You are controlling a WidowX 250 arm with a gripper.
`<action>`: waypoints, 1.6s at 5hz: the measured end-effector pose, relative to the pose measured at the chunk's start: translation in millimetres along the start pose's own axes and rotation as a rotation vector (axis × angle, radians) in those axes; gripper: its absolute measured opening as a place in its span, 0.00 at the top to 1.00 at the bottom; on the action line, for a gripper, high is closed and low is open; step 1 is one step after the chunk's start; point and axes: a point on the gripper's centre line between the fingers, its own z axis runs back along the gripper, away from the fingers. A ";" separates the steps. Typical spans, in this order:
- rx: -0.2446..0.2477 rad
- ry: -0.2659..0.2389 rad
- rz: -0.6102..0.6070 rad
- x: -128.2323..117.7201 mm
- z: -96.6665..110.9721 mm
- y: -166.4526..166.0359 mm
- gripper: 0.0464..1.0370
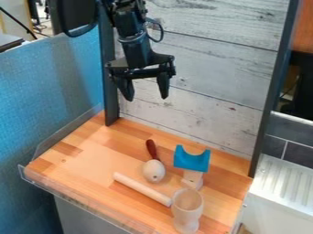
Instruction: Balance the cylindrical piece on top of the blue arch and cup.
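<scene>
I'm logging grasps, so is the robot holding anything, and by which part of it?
Nothing is held: the black two-finger hand hangs open and empty above the brown wooden tabletop.

The wood-striped table (85,157) bears a pale cylindrical piece (142,188) lying on its side, one end just beside an upright, translucent cup (186,205). A round-headed, dark-handled maraca (153,171) lies nearby; a pale support (192,179) stands behind the cup.
</scene>
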 end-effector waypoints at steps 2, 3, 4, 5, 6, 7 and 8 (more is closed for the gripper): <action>-0.010 0.023 -0.130 -10.1 -21.9 5.1 0.04; -0.044 0.001 -0.160 -9.0 -24.6 17.4 0.04; 0.037 -0.042 -0.032 -26.3 -34.7 32.7 0.04; 0.137 -0.037 0.144 -41.7 -37.7 45.4 0.04; 0.228 -0.031 0.286 -57.2 -45.1 46.7 0.04; 0.278 -0.002 0.496 -67.4 -46.9 46.3 0.04; 0.300 0.016 0.594 -70.7 -58.5 43.2 0.04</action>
